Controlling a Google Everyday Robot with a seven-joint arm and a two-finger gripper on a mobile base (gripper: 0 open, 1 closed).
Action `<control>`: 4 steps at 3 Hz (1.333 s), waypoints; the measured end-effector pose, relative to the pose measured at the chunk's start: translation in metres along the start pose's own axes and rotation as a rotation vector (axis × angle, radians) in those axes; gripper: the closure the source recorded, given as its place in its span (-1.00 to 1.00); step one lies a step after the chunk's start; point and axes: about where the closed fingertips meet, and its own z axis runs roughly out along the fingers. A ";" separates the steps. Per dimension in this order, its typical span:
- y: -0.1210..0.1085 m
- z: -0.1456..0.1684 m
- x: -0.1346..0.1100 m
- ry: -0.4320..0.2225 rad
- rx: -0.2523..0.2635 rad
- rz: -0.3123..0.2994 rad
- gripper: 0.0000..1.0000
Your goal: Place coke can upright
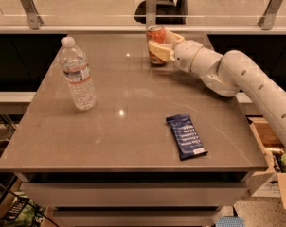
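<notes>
The coke can [155,38] is orange-red with a silver top. It stands upright at the far middle of the table [133,126], its base on or just above the surface. My gripper [159,41] reaches in from the right and is shut on the can. One cream finger [160,51] crosses the can's front and the other [174,36] lies behind it. The white arm [237,79] runs off to the right edge of the view.
A clear water bottle [77,74] stands upright at the table's left. A dark blue snack packet [186,135] lies flat at the front right. A glass rail with metal posts [151,6] runs behind the table. Cardboard boxes [275,164] sit on the floor at the right.
</notes>
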 end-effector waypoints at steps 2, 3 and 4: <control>-0.003 -0.003 0.007 0.000 0.009 0.016 0.66; -0.003 -0.003 0.007 0.000 0.009 0.016 0.17; -0.003 -0.003 0.007 0.000 0.009 0.016 -0.28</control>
